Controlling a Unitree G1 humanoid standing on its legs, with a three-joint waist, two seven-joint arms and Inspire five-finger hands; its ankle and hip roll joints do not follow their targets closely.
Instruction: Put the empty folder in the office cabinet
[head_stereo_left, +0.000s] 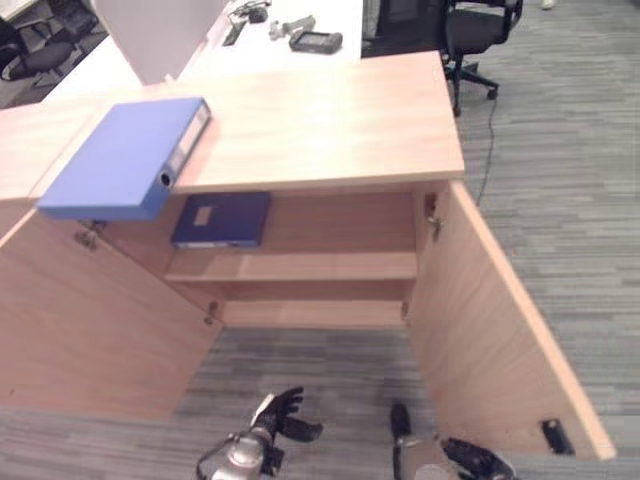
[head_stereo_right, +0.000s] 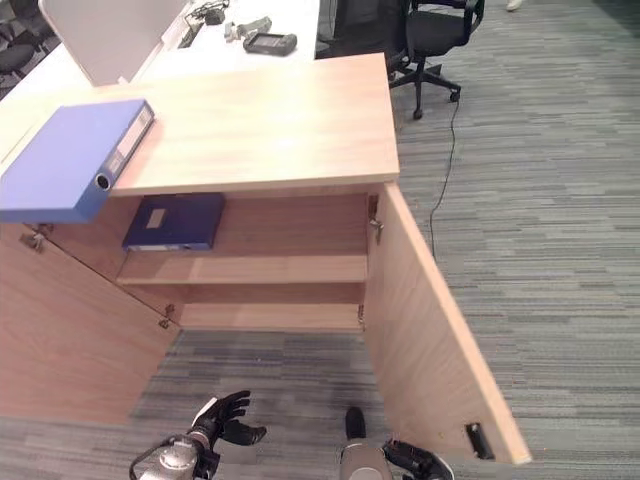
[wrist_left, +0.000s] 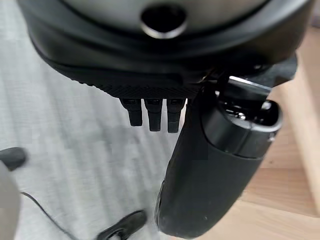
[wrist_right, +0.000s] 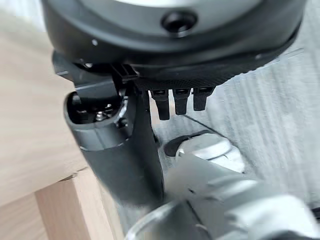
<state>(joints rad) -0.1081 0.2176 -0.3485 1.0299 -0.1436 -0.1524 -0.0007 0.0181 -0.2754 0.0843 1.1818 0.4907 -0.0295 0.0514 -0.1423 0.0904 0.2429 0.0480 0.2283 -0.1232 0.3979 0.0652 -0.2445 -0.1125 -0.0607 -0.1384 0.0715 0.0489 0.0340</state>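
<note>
A light blue lever-arch folder (head_stereo_left: 125, 155) lies flat on the left of the wooden cabinet's top (head_stereo_left: 330, 120), its spine facing right. Both cabinet doors stand open. On the upper shelf (head_stereo_left: 300, 265), at its left, lies a dark blue folder (head_stereo_left: 222, 220). My left hand (head_stereo_left: 282, 415) hangs low in front of the cabinet above the carpet, open, with nothing in it; its relaxed fingers (wrist_left: 152, 117) show in the left wrist view. My right hand (head_stereo_left: 478, 462) is low by the right door, open and empty, its thumb (wrist_right: 125, 150) beside the door's wood.
The right door (head_stereo_left: 500, 320) swings far out toward me and the left door (head_stereo_left: 90, 320) stands out on the left. Behind the cabinet are a white desk (head_stereo_left: 330, 15) with small devices and a black office chair (head_stereo_left: 480, 30). Grey carpet (head_stereo_left: 560, 180) surrounds it all.
</note>
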